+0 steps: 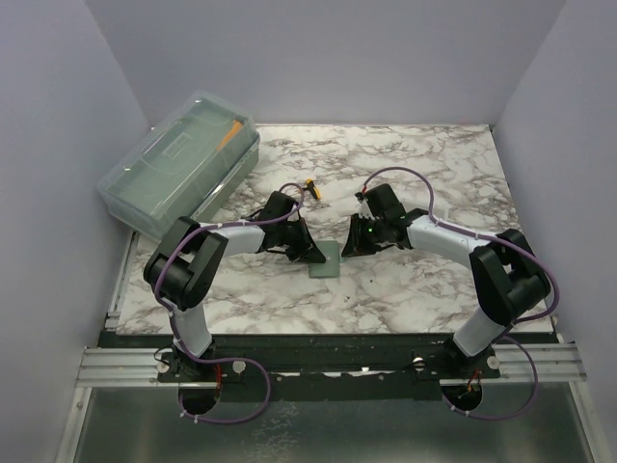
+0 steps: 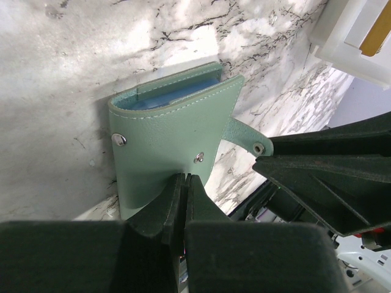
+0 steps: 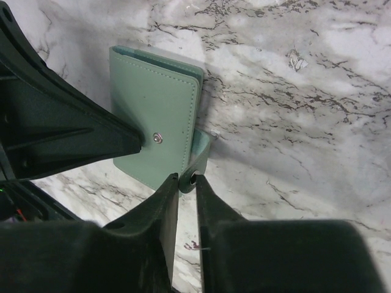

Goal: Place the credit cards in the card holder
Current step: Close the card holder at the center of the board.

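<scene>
The card holder is a sage-green folding wallet on the marble table, between my two grippers. In the left wrist view the card holder is folded nearly shut, with blue pockets showing at its top edge. My left gripper is shut and presses on the middle of its cover, near a snap stud. My right gripper is closing on the wallet's snap strap, which sticks out beside the card holder. No loose credit cards show in any view. In the top view the left gripper and right gripper meet at the wallet.
A big translucent lidded box stands at the back left, partly over the table's edge. A small yellow piece sits on the table near the left arm's cable behind the grippers. Purple walls close in the marble table on three sides.
</scene>
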### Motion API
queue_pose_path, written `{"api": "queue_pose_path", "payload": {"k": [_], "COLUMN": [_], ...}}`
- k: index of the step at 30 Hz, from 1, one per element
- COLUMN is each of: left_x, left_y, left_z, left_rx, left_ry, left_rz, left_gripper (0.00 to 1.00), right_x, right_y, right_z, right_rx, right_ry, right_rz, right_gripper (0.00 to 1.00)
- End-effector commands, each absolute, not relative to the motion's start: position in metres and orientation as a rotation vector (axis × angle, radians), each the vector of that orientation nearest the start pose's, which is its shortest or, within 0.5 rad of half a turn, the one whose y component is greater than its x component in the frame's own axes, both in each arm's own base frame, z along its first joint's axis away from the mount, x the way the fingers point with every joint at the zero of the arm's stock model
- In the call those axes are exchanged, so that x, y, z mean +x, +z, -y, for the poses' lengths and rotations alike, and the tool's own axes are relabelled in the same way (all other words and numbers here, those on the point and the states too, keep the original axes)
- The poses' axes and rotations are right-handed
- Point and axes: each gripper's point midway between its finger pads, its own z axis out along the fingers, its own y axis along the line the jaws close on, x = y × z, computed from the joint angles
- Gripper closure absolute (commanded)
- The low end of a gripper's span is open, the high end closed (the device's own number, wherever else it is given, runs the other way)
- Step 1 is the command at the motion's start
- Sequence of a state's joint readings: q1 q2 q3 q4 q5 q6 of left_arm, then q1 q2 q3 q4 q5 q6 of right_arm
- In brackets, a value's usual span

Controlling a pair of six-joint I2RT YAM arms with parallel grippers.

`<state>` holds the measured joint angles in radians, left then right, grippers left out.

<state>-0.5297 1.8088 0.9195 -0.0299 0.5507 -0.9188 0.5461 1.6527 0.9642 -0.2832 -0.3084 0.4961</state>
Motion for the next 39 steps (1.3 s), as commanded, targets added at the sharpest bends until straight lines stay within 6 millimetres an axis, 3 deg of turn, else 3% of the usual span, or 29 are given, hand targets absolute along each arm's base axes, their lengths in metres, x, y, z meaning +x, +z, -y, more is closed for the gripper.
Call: {"api": "queue_pose_path", "payload": {"k": [1,7,18,39], "left_x": [0.264,0.264,0.26,0.259], "left_y": [0.016,0.017,0.011,0.009], "left_z": [0.291,0.289,0.285,0.286], "left_rx": [-0.283,-0.285,-0.342,-0.349], "left_ry": [-1.126,-1.111,-1.102,-1.119], "left_rz": [-2.816,-2.808,-2.803,-2.792], "left_gripper": [1.0,1.0,1.0,1.0], "right_x": [0.284,0.284,0.28,0.276], "right_y": [0.058,0.059,0.054,0.033], "right_z": [-0.258,-0.262,-0.286,-0.296], "right_rx": [-0.212,-0.22,-0.283,-0.315], "right_ry": [0.768,0.793,0.99,1.017], "right_rz": [-2.638,-2.637,-2.626,-2.694], "right_gripper": [0.87,1.0,1.0,1.0]}}
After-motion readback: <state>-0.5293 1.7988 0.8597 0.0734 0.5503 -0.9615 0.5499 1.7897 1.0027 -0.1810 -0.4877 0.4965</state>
